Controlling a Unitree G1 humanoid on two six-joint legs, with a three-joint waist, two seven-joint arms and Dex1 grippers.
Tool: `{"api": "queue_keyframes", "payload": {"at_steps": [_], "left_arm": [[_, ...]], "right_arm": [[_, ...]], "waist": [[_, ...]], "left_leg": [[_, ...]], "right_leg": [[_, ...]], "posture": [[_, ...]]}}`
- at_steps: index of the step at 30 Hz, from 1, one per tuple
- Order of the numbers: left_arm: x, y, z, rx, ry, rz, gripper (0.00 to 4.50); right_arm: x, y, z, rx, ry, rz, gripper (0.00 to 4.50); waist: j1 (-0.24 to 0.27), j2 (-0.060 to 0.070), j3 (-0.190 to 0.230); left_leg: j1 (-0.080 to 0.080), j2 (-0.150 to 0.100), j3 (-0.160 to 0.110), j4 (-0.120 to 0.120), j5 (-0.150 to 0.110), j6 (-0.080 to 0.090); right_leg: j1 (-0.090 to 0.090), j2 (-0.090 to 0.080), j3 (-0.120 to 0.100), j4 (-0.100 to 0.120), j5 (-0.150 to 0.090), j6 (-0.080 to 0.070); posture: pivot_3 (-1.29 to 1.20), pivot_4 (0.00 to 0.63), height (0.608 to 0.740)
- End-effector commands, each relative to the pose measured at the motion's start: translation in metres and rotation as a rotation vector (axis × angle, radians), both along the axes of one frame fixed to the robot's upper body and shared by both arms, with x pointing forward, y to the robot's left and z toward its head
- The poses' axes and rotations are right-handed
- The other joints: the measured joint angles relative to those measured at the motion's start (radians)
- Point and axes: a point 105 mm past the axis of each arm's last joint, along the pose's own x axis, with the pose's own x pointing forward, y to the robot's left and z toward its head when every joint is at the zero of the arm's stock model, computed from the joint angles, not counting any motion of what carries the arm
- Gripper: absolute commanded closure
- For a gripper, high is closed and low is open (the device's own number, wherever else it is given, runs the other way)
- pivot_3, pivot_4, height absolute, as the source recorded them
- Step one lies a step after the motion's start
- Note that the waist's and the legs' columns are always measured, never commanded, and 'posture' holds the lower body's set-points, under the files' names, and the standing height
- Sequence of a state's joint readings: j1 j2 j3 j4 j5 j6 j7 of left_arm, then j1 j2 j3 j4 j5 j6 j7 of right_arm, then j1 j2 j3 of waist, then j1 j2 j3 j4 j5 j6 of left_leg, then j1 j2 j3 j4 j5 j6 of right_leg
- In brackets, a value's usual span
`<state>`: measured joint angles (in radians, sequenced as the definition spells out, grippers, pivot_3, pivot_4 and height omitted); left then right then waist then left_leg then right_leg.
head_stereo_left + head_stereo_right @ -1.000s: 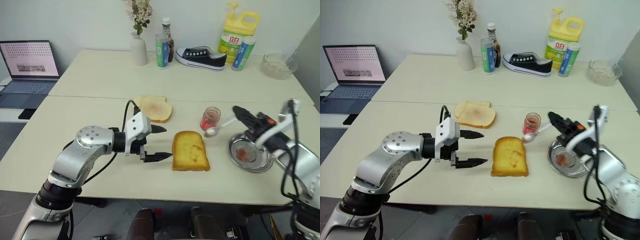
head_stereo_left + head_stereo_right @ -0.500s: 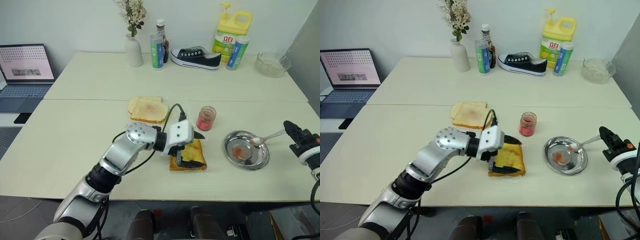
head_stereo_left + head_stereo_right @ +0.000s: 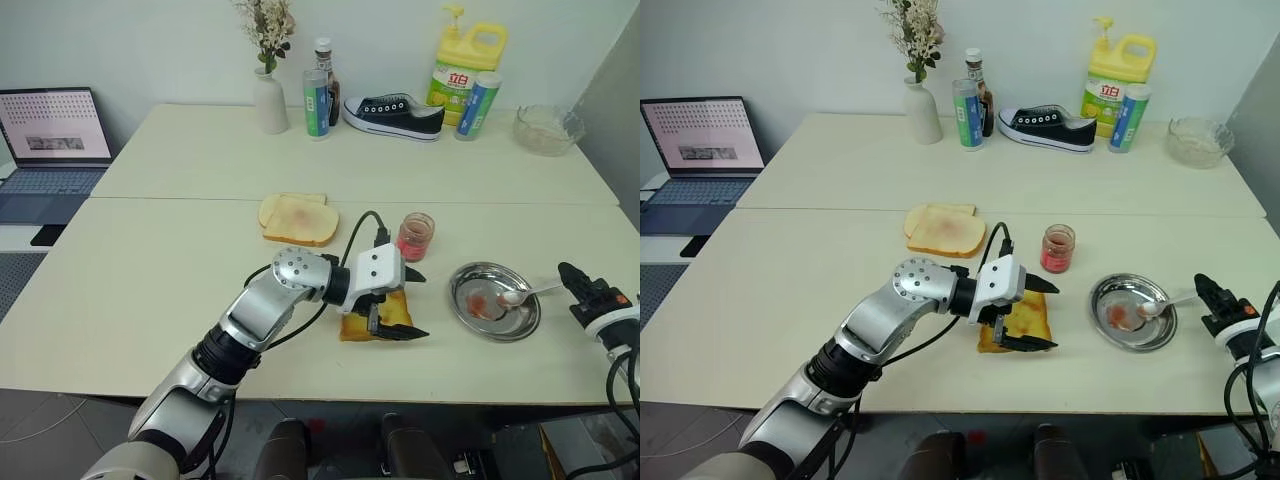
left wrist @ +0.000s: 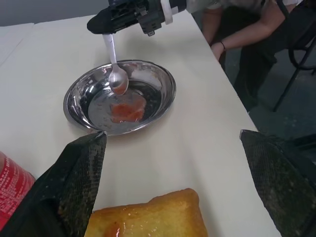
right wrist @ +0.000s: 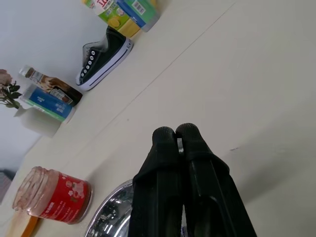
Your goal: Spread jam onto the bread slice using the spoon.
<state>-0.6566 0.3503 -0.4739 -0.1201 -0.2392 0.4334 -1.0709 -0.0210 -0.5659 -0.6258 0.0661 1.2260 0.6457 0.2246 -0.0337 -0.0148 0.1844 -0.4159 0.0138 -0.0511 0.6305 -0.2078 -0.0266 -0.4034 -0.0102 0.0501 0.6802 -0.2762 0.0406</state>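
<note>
A pale cream table (image 3: 150,290) filled the foreground, with a second table (image 3: 200,140) of the same colour pushed against its far edge, a thin seam running between them. Behind them rose a plain white wall (image 3: 150,40), evenly lit with no hard shadows. To the left a lower desk (image 3: 15,215) carried an open laptop (image 3: 52,135) with its screen lit. A grey panel (image 3: 615,110), possibly a partition, stood at the far right. Grey floor (image 4: 296,98) showed beyond the table's edge, where a person (image 4: 237,19) sat.
</note>
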Motion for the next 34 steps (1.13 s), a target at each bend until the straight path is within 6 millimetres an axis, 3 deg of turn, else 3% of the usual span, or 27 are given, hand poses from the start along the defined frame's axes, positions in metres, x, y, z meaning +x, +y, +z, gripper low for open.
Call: {"api": "queue_keyframes", "payload": {"at_steps": [1,4,12,13,16,21,23,26,29,34], "left_arm": [[-0.003,-0.001,0.024,-0.076,-0.026,0.003,0.0],[-0.002,0.001,0.026,-0.077,-0.026,0.014,0.0],[0.0,0.003,0.032,-0.107,-0.011,0.044,0.0],[0.0,0.004,0.032,-0.106,-0.01,0.045,0.0],[0.001,0.006,0.032,-0.104,-0.01,0.05,0.0],[0.005,0.021,0.037,-0.096,-0.006,0.077,0.0],[0.013,0.049,0.039,-0.06,0.01,0.154,0.0],[0.021,0.091,0.036,0.028,0.005,0.258,0.0],[0.026,0.127,0.033,0.088,0.016,0.352,0.0],[0.025,0.169,0.033,0.14,0.02,0.456,0.0]], "right_arm": [[0.0,-0.009,-0.002,-0.001,0.004,-0.017,4.01],[0.002,-0.008,-0.003,0.006,0.002,-0.009,3.11],[0.003,-0.013,-0.003,0.01,0.0,-0.012,0.18],[0.003,-0.013,-0.002,0.011,-0.002,-0.016,0.02],[0.002,-0.02,0.004,-0.006,-0.011,-0.036,0.02],[-0.003,-0.02,0.036,-0.112,-0.053,-0.012,0.02],[-0.009,0.01,0.063,-0.31,-0.042,0.166,0.02],[-0.023,0.06,0.08,-0.538,-0.018,0.447,0.02],[-0.04,0.1,0.081,-0.662,-0.006,0.694,0.02],[-0.059,0.133,0.064,-0.832,0.042,0.941,0.02]], "waist": [[0.001,0.0,0.0],[0.001,0.0,0.0],[0.002,0.001,0.0],[0.002,0.001,0.0],[0.001,0.001,0.0],[0.001,0.001,0.0],[-0.001,0.003,0.0],[-0.013,0.006,0.0],[-0.015,0.002,0.0],[0.001,-0.001,0.002]], "left_leg": [[0.0,0.0,0.0,0.0,0.0,0.0],[0.0,0.0,0.0,0.0,0.0,0.0],[0.0,0.0,0.0,0.0,0.0,0.0],[0.0,0.0,0.0,0.0,0.0,0.0],[0.0,0.0,0.0,0.0,0.0,0.0],[0.0,0.0,0.0,0.0,0.0,0.0],[0.0,0.0,0.0,0.0,0.0,0.0],[0.001,0.001,0.0,-0.001,0.0,0.0],[0.001,0.004,-0.002,-0.001,0.0,0.0],[0.0,0.003,-0.002,0.0,0.0,0.0]], "right_leg": [[0.0,0.0,0.0,0.0,0.0,0.0],[0.0,0.0,0.0,0.0,0.0,0.0],[0.0,0.0,0.0,0.0,0.0,0.0],[0.0,0.0,0.0,0.0,0.0,0.0],[0.0,0.0,0.0,0.0,0.0,0.0],[0.0,0.0,0.0,0.0,0.0,0.0],[0.0,0.0,0.0,0.0,0.0,0.0],[-0.001,0.001,0.001,0.001,0.0,0.0],[0.0,0.004,-0.002,0.001,0.0,0.0],[0.0,0.002,-0.003,-0.001,0.0,0.0]], "posture": [[0.0,0.15,0.74],[0.0,0.15,0.74],[0.0,0.15,0.74],[0.0,0.15,0.74],[0.0,0.15,0.74],[0.0,0.15,0.74],[0.0,0.15,0.74],[0.0,0.15,0.74],[0.0,0.15,0.74],[0.0,0.15,0.74]]}}
